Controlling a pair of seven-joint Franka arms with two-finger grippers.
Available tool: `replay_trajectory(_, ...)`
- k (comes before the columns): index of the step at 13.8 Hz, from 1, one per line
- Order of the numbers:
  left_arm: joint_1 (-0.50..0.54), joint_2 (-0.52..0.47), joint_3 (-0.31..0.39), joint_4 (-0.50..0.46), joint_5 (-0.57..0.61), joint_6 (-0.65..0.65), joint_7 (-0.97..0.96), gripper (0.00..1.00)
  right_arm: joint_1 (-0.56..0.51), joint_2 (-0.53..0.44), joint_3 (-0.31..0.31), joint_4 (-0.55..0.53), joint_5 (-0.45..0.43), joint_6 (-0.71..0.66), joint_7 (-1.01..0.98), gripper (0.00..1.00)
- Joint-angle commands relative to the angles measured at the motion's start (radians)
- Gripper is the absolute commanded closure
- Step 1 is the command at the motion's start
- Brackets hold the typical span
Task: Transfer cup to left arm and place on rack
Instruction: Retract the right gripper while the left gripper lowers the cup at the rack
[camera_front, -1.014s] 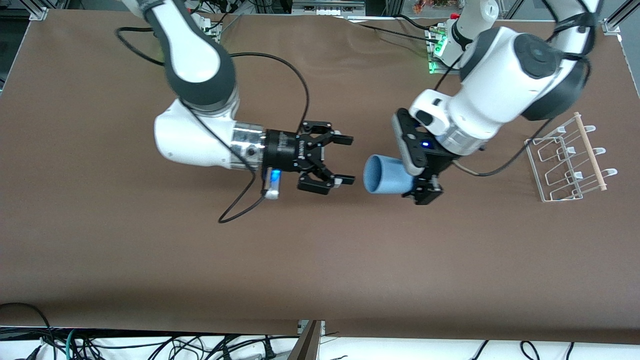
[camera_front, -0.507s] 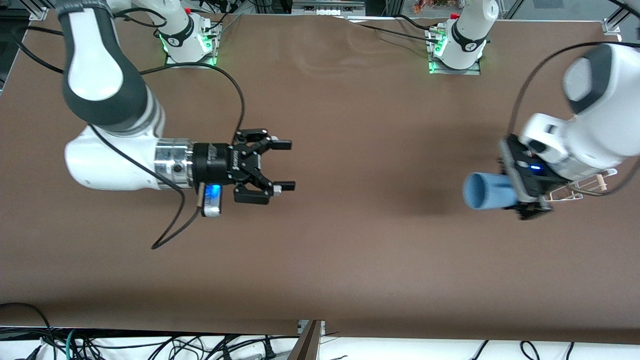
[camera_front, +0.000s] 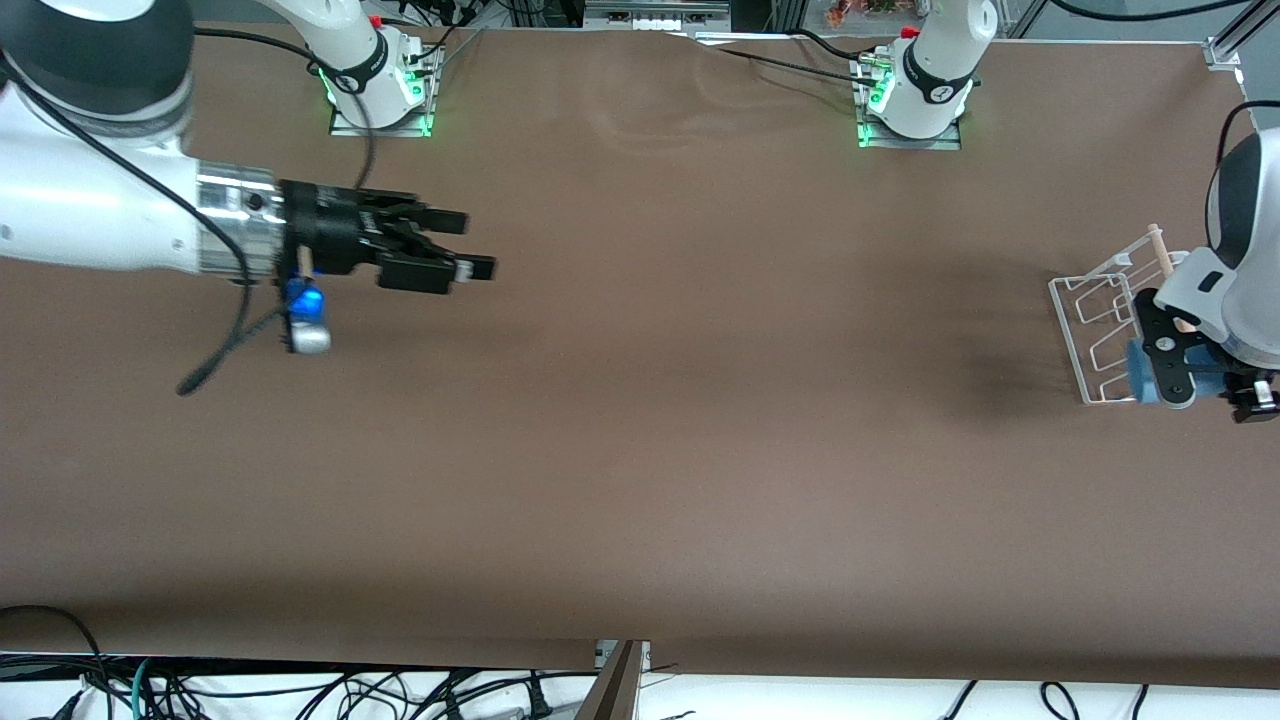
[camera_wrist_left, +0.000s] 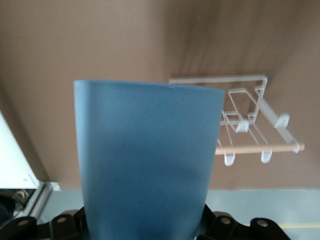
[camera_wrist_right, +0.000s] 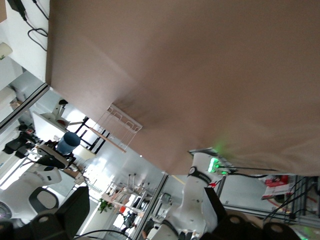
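The main risk, as I judge it, is the small light-blue plastic cup (camera_front: 1143, 378) catching a wire loop of the white wire rack (camera_front: 1095, 310) at the frame's right edge. The left gripper (camera_front: 1205, 385), over the rack's lower end, clamps the cup. The right gripper (camera_front: 470, 245), upper left, is empty, its fingers parted.

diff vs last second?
The left gripper, shut on the cup, carried it from mid-table to over the rack. The right gripper, jaws open and empty, pulled back toward its own end. The rack stayed put.
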Motion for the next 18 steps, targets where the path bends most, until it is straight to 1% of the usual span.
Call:
replay_trajectory(1,0.017,-0.007,-0.006,-0.091,0.222,0.002,-0.041,1.0,0.004,-0.117,-0.014,-0.097,-0.21,-0.055,-0.144,0.0)
replay_trajectory(2,0.026,-0.004,-0.006,-0.125,0.329,0.002,-0.076,1.0,0.004,-0.131,-0.025,-0.097,-0.302,-0.086,-0.223,0.0)
replay_trajectory(3,0.034,-0.001,-0.006,-0.169,0.425,0.008,-0.113,1.0,0.004,-0.137,-0.046,-0.095,-0.371,-0.109,-0.309,0.0)
replay_trajectory(4,0.035,0.003,-0.006,-0.215,0.494,0.028,-0.14,1.0,0.005,-0.14,-0.068,-0.095,-0.408,-0.12,-0.392,0.0)
replay_trajectory(5,0.041,0.003,-0.006,-0.252,0.546,0.051,-0.171,1.0,0.004,-0.142,-0.07,-0.094,-0.463,-0.122,-0.452,0.0)
replay_trajectory(6,0.043,0.003,-0.006,-0.277,0.604,0.072,-0.209,1.0,0.002,-0.145,-0.064,-0.086,-0.588,-0.116,-0.521,0.0)
replay_trajectory(7,0.043,0.006,-0.006,-0.3,0.669,0.081,-0.254,1.0,-0.001,-0.143,-0.059,-0.083,-0.694,-0.111,-0.596,0.0)
replay_trajectory(9,0.041,0.009,-0.007,-0.345,0.757,0.083,-0.359,1.0,-0.047,-0.139,-0.05,-0.063,-0.778,-0.105,-0.691,0.0)
replay_trajectory(11,0.037,0.006,-0.007,-0.381,0.815,0.083,-0.43,1.0,-0.111,-0.134,0.001,-0.062,-0.887,-0.058,-0.831,0.0)
replay_trajectory(13,0.034,0.012,-0.007,-0.408,0.896,0.083,-0.517,1.0,-0.108,-0.133,0.007,-0.045,-0.935,-0.037,-0.847,0.0)
replay_trajectory(15,0.028,0.018,-0.006,-0.437,0.913,0.083,-0.593,1.0,-0.099,-0.134,0.01,-0.046,-0.971,-0.028,-0.842,0.0)
replay_trajectory(18,0.024,0.035,-0.006,-0.48,0.955,0.081,-0.706,1.0,-0.091,-0.134,0.013,-0.066,-0.976,-0.039,-0.772,0.0)
